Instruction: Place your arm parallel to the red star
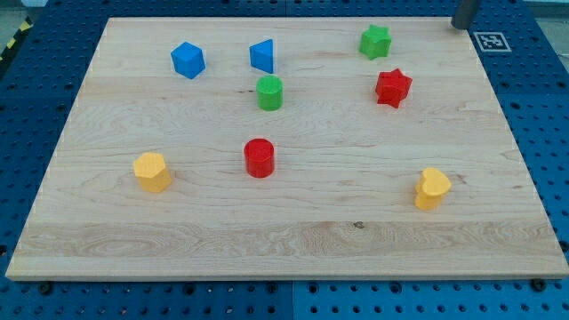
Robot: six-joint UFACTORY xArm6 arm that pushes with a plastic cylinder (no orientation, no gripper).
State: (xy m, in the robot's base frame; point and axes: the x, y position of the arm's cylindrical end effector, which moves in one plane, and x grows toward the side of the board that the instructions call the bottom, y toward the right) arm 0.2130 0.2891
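The red star (393, 88) lies on the wooden board (293, 240), in its upper right part. My tip (461, 26) shows at the view's top right corner, just inside the board's far edge, up and to the right of the red star and well apart from it. A green star (375, 41) lies just above the red star, to the left of my tip. No block touches the tip.
A blue block (188, 60) and a blue triangular block (262, 56) lie at upper left. A green cylinder (269, 92) and a red cylinder (260, 157) are near the middle. A yellow block (152, 172) sits at lower left, a yellow heart (432, 188) at lower right. A marker tag (491, 41) lies off the board.
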